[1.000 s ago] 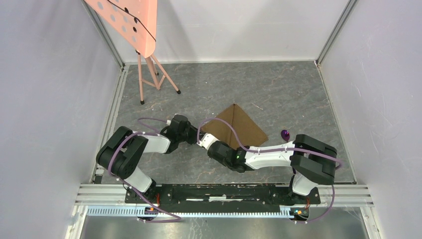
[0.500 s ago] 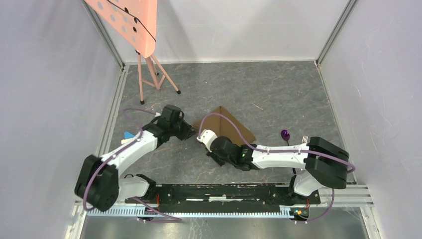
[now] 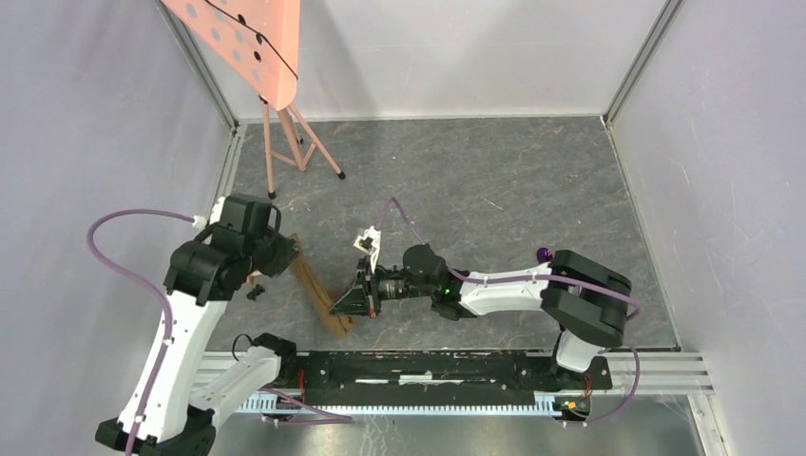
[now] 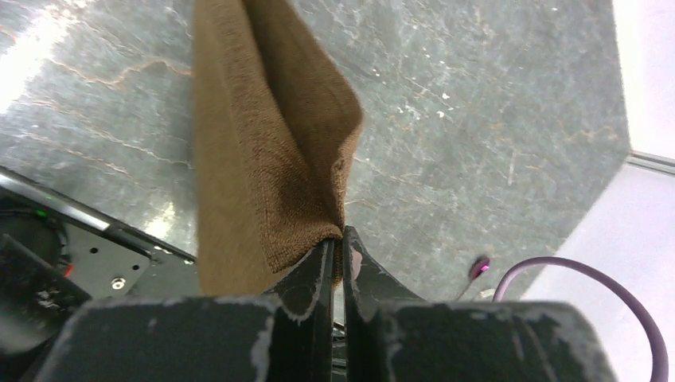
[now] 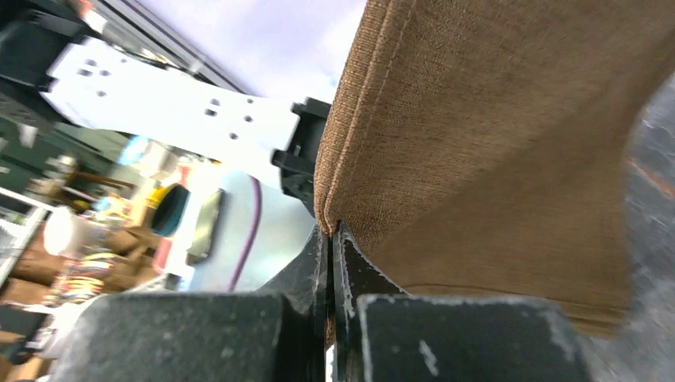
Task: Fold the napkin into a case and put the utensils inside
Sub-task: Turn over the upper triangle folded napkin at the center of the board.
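Left wrist view: my left gripper has its fingers pressed together on a corner of the tan-brown napkin. The cloth hangs away from them in a doubled fold, and its far end runs off the top of the picture. My right gripper pinches a stitched edge of the same cloth, which fills the right half of that view; on the left are a white arm part and the blurred room beyond.

From above, the napkin is a narrow strip strung between my two grippers at the near left of the table, with my right fingers covering its near end. A second ago it lay flat as a triangle in the middle; my left arm has since swung out to the left.

The purple-handled utensil lies well apart on the right, half hidden by my right arm. Beyond the cloth, grey tabletop runs to the back wall, with a pink stand in the far left corner.
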